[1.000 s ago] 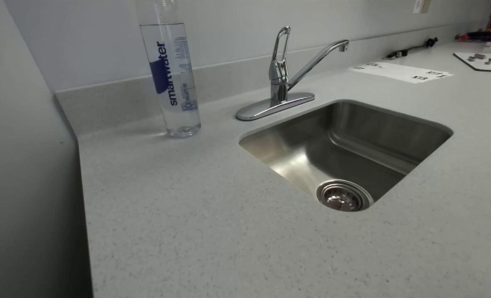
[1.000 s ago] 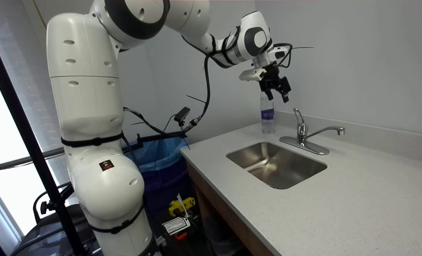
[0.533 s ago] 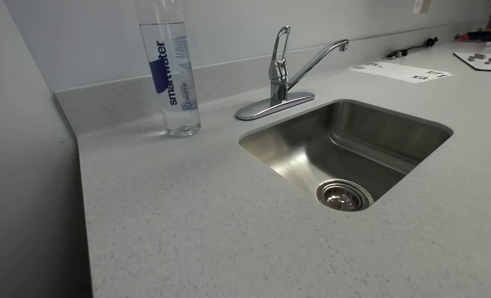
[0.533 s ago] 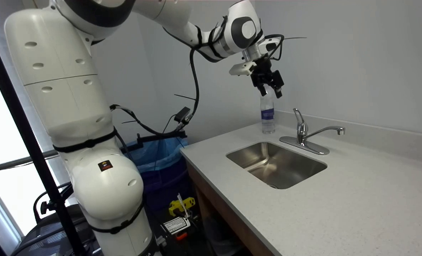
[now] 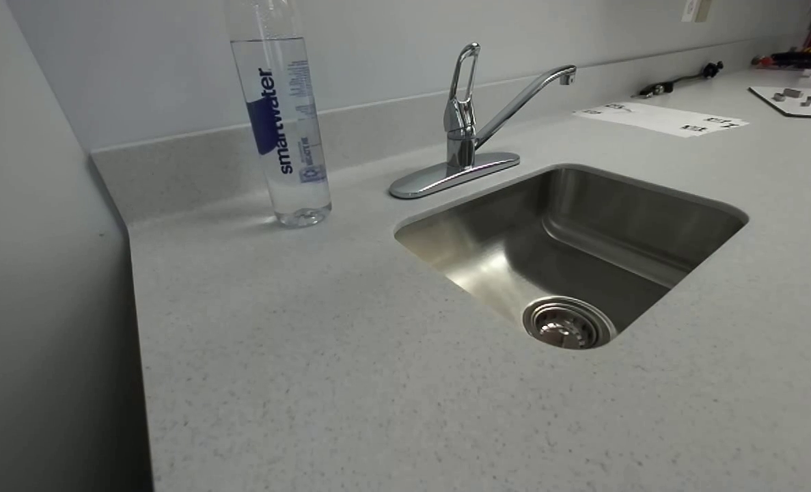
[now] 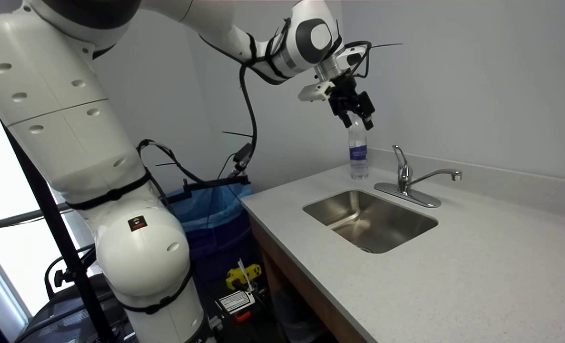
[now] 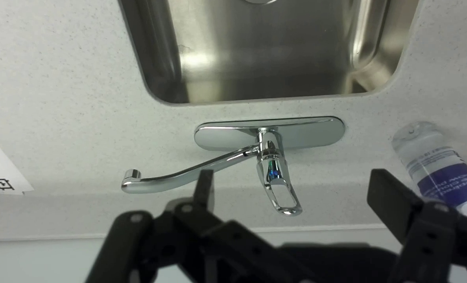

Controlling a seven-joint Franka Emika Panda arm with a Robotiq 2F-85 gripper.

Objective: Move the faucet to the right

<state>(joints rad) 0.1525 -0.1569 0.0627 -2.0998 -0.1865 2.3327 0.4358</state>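
Note:
The chrome faucet (image 5: pixel 460 147) stands upright on its oval base plate behind the sink. Its lever points up and its spout extends to the right in both exterior views, seen also here (image 6: pixel 404 174). In the wrist view the faucet (image 7: pixel 270 147) lies ahead of the jaws, with the spout towards the left and the looped lever between the fingers in the picture. My gripper (image 6: pixel 358 124) is open and empty, in the air above and left of the faucet, in front of the bottle's top. In the wrist view both fingers of the gripper (image 7: pixel 293 177) are spread wide.
A clear water bottle (image 5: pixel 285 130) stands left of the faucet; it also shows in the wrist view (image 7: pixel 447 173). A steel sink (image 6: pixel 372 228) is sunk into the counter. A wall and backsplash (image 5: pixel 371 137) run behind the faucet. White papers (image 5: pixel 658 119) lie further along.
In an exterior view the arm has swung to the left, and the gripper has moved left and slightly up, staying open. The faucet and bottle have not moved.

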